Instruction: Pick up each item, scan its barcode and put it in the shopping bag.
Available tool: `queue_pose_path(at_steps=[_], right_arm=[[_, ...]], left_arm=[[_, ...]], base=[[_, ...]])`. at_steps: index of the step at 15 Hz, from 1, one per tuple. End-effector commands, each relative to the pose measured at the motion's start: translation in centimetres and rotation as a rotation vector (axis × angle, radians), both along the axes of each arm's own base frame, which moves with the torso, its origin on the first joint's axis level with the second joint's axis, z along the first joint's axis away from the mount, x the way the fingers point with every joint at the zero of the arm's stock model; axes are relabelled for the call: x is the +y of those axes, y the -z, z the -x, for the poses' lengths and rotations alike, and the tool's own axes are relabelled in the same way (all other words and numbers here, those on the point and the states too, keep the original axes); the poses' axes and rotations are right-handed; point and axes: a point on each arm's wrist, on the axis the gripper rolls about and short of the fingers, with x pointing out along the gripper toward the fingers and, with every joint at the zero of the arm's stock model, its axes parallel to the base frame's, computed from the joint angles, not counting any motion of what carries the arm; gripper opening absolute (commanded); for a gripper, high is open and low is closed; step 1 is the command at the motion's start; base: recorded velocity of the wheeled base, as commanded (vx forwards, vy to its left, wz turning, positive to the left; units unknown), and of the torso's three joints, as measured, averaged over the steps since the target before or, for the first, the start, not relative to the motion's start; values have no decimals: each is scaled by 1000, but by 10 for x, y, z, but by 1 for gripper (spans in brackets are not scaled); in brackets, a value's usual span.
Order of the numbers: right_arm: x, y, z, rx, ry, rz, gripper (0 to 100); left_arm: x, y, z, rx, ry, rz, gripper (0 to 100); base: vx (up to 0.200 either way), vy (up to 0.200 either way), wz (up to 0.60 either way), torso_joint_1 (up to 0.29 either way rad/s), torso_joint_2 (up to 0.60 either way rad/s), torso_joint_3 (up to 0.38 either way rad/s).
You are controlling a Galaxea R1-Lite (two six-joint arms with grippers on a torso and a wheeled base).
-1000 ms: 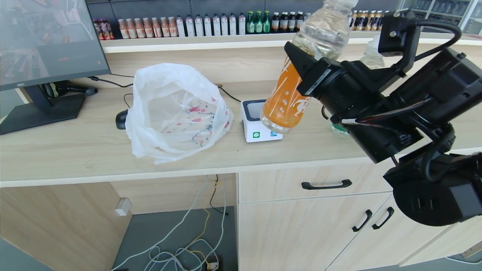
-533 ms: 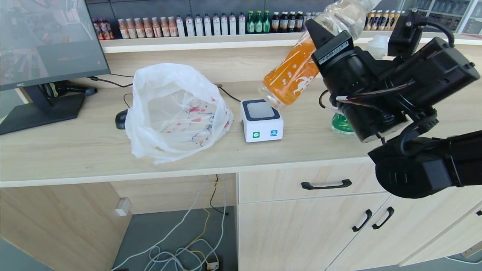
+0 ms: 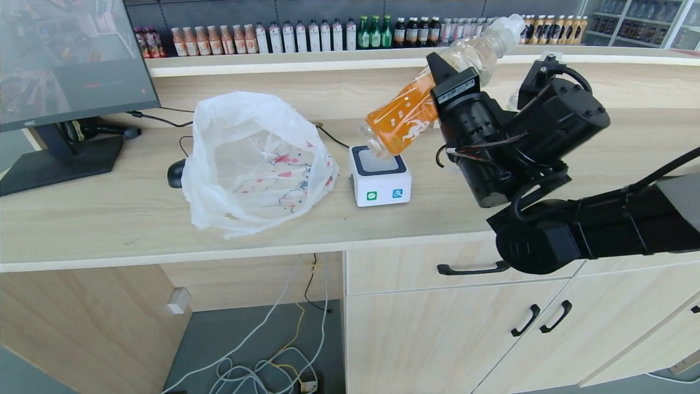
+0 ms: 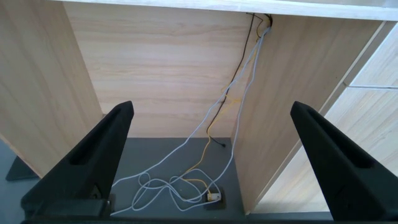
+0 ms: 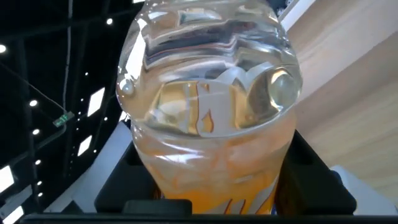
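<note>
The right hand (image 3: 449, 76) is clenched on the bottle (image 3: 403, 117). The bottle is tilted, its base just over the scanner (image 3: 380, 183) mid-surface (image 3: 109, 219) and its cap toward the far edge. The bag (image 3: 257, 164) sits open just beside the scanner. The left hand (image 4: 211, 112) hangs released, fingers wide apart, below the front edge.

One orange bottle (image 3: 406, 117), one bag (image 3: 249, 164) (one scanner (image 3: 380, 178))

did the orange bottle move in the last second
Yes. The orange bottle has swung up and leftward: its base hung before the front right corner of the scanner, and now it tilts, base over the top window.
</note>
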Motion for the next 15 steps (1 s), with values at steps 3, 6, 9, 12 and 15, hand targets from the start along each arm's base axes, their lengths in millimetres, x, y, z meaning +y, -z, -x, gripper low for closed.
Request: queue_pose_path(at_steps=[3, 6, 9, 12, 15], right_arm=[[9, 6, -12, 73, -55, -62, 0], [10, 2, -15, 105, -78, -114, 0], [11, 2, -16, 134, -114, -166, 0], [12, 4, -19, 205, -146, -238, 0], [14, 0, -26, 277, -165, -315, 0]], left_arm=[[0, 0, 0, 0, 0, 0, 100], [0, 0, 0, 0, 0, 0, 100], [0, 0, 0, 0, 0, 0, 100], [0, 0, 0, 0, 0, 0, 100], [0, 0, 0, 0, 0, 0, 100]], base=[[0, 0, 0, 0, 0, 0], [0, 0, 0, 0, 0, 0], [0, 0, 0, 0, 0, 0], [0, 0, 0, 0, 0, 0], [0, 0, 0, 0, 0, 0]])
